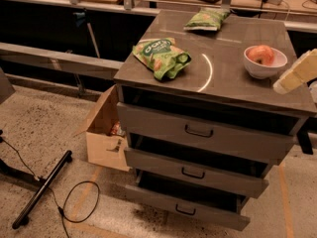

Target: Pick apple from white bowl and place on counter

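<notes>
The apple (261,54) sits inside the white bowl (256,72), near the right edge of the dark counter (233,86). Just right of the bowl, at the frame's edge, a pale shape appears to be the gripper (296,73), above the counter's corner. It is open. Two green snack bags (161,57) lie further left.

The gripper (296,74) hangs at the counter's (233,83) right edge, just beside the white bowl (257,71); the nearest green bag (161,57) lies well apart.
</notes>
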Controlling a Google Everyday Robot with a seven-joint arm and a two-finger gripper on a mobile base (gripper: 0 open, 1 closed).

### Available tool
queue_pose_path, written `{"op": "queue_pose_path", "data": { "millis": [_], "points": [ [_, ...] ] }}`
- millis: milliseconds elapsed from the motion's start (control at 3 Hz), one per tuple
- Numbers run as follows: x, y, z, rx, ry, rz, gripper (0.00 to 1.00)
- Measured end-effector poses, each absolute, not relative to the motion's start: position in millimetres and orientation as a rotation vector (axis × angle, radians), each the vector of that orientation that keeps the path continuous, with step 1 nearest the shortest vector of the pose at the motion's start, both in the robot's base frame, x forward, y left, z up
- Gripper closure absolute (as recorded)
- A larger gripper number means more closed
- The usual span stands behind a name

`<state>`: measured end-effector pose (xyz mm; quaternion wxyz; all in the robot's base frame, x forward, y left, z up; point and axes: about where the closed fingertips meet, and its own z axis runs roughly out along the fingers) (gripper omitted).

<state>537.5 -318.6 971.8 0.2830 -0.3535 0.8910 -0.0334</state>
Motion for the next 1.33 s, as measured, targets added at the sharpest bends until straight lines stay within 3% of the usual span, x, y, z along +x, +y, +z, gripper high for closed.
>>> {"op": "queue_pose_path", "data": {
  "millis": [1333],
  "points": [
    [672.8, -324.1, 965.9, -0.649, 2.311, 0.066, 0.0]
  ]
}}
